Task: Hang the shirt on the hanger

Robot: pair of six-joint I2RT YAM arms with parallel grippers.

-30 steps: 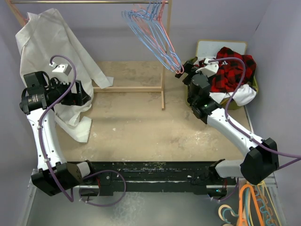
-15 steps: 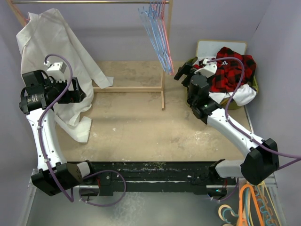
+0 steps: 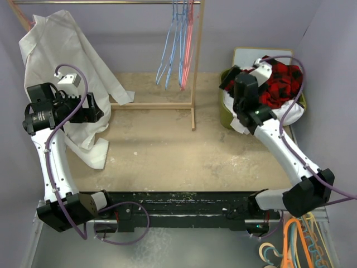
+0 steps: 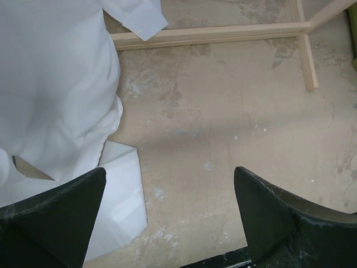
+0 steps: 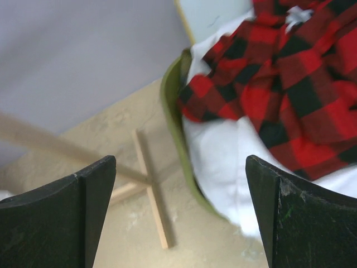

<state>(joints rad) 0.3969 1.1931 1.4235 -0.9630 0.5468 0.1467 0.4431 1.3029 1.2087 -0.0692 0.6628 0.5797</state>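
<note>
Near right, orange hangers (image 3: 294, 240) lie by the right arm's base. The left gripper (image 4: 170, 173), jaws spread wide and empty, hovers over the table (image 4: 234, 111) beside the white garment (image 4: 56, 84). The right gripper (image 5: 181, 162), wide too and holding nothing, hangs at the green basket (image 5: 177, 111) rim, far right. There the shirt (image 5: 279, 84) lies on a white heap (image 5: 223, 151). At the far back, the hanger (image 3: 188, 44) hangs from the rack (image 3: 194, 84) beside blue hangers (image 3: 169, 50).

Red-and-black plaid shirt (image 5: 290, 84), white heap (image 5: 223, 162), green basket (image 5: 174, 120), pink-red hanger (image 3: 188, 44)

Bare tabletop (image 3: 167, 151) lies open in the middle; wooden rack (image 3: 194, 106) and white garment (image 3: 61, 44) crowd the back.
</note>
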